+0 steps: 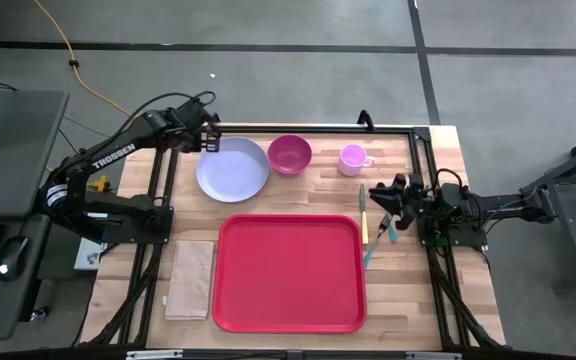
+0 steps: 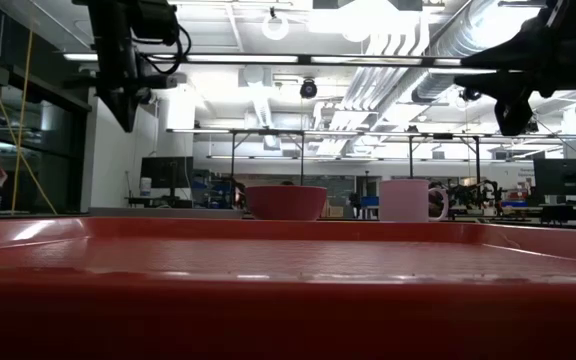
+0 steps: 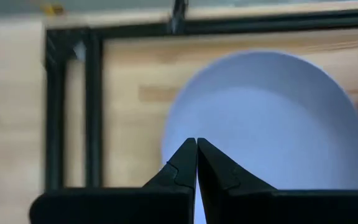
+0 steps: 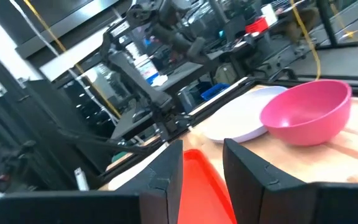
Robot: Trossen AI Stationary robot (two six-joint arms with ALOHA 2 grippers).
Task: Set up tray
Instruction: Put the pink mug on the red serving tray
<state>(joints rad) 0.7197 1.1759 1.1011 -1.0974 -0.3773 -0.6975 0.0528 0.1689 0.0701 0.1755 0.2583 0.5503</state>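
Glossy red plastic tray point(image 1: 288, 275), matt wood-plank table point(image 1: 408, 300), tan cloth napkin point(image 1: 191, 279).

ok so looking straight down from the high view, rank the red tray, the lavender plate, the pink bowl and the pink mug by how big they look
Largest to smallest in the high view:
1. red tray
2. lavender plate
3. pink bowl
4. pink mug
All four rest on the same tabletop, so nearness to the camera hardly skews this order.

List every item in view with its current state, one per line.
tray: flat on table, nothing on it
plate: on table, bare
bowl: upright, looks empty
mug: upright, handle toward the right arm
napkin: flat beside the tray
cutlery: lying beside the tray
left gripper: fingers shut, holding nothing, over the plate's rim
right gripper: fingers apart, holding nothing, above the cutlery
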